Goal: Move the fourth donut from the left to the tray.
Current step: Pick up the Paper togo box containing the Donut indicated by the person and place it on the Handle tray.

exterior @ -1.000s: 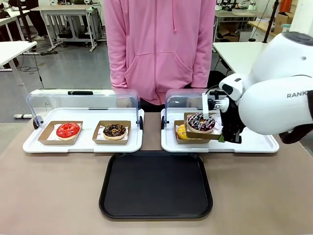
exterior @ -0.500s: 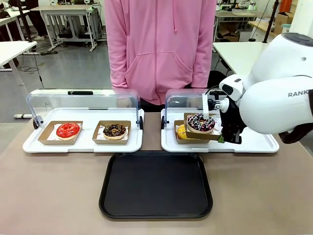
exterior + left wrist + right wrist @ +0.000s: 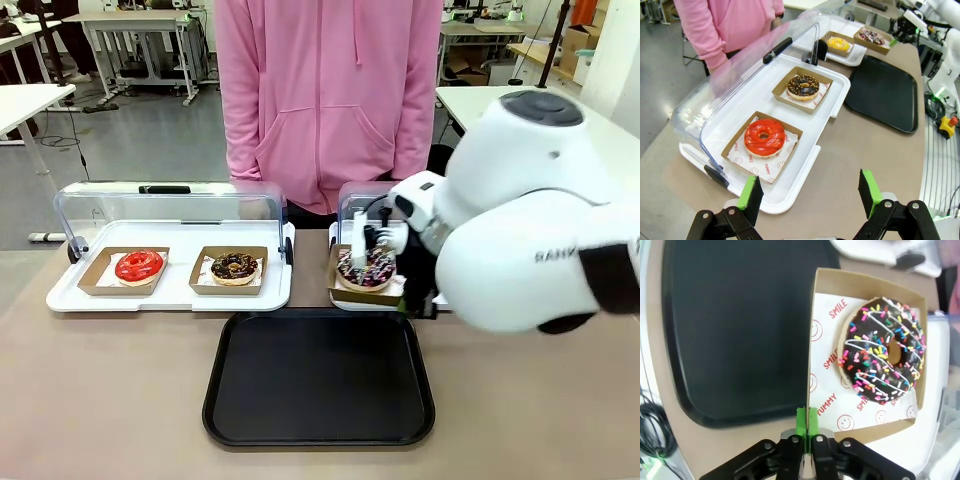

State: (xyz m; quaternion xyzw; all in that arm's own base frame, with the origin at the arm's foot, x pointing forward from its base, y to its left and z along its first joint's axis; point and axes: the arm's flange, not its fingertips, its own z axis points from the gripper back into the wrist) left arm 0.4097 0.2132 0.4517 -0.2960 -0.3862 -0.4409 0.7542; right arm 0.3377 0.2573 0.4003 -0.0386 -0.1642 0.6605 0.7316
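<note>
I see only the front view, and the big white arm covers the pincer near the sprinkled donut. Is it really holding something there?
Observer: Yes. In the right wrist view the right pincer is shut on a side wall of the cardboard holder, not on the fourth donut itself.
Operator: And where is the black tray from there?
Observer: The tray lies directly beside the pinched wall of the holder.
Operator: What does the other arm do?
Observer: The left pincer is open, above the table in front of the white tray that holds the red donut.
</note>
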